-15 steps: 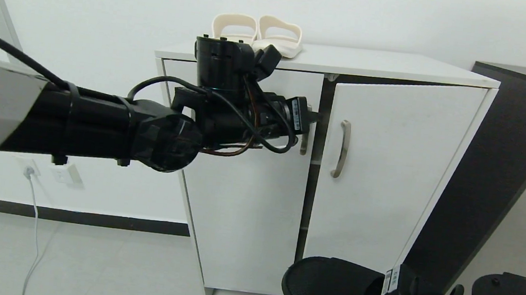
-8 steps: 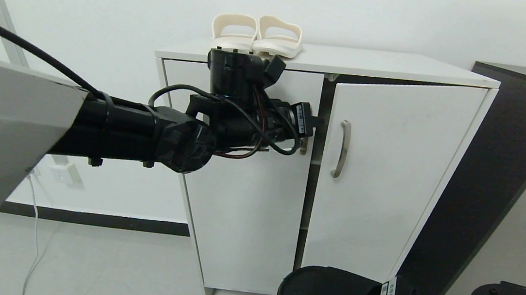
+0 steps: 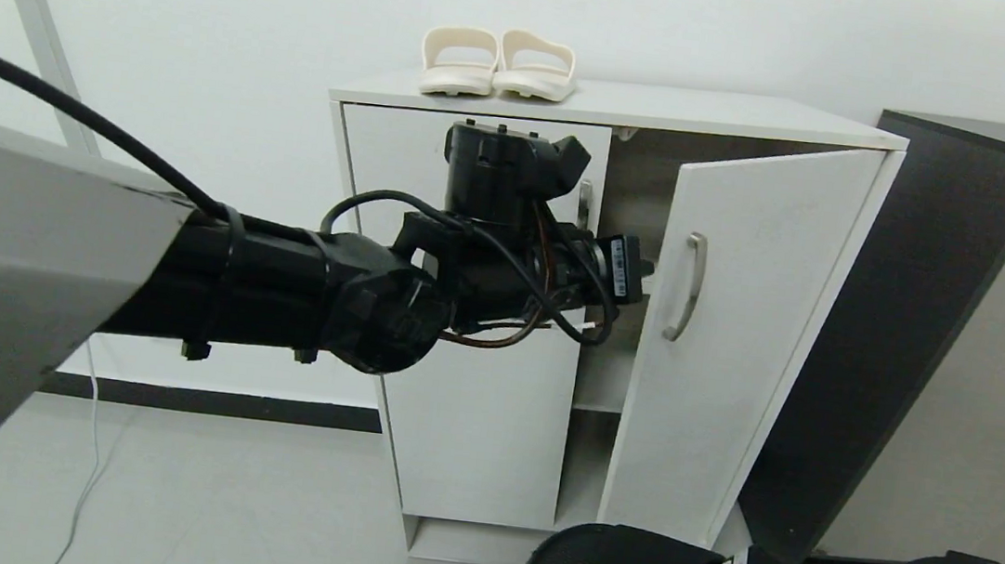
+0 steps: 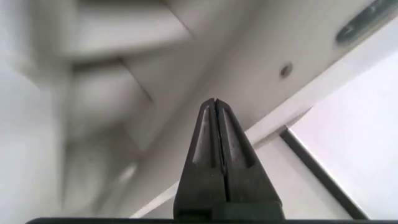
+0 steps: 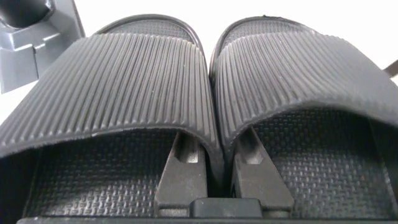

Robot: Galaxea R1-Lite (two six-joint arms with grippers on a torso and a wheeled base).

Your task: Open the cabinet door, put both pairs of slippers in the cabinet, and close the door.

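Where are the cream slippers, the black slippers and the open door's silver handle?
Cream rubber slippers (image 3: 461,35): head view, one slipper's strap.
Black ribbed rubber slippers (image 5: 149,81): right wrist view, one slipper's strap.
Open door's silver metal handle (image 3: 690,288): head view, middle of its bar.

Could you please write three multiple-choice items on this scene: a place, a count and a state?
1. Where does the cream pair of slippers lie? A) on the cabinet top B) on the floor C) inside the cabinet
2. How many cabinet doors stand open? A) none B) one C) both
3. How are the left gripper's fingers? A) spread wide B) shut together C) clamped on a slipper
Answers: 1 A: they sit on its white top. 2 B: only the right door is swung out. 3 B: the fingers press together with nothing between.
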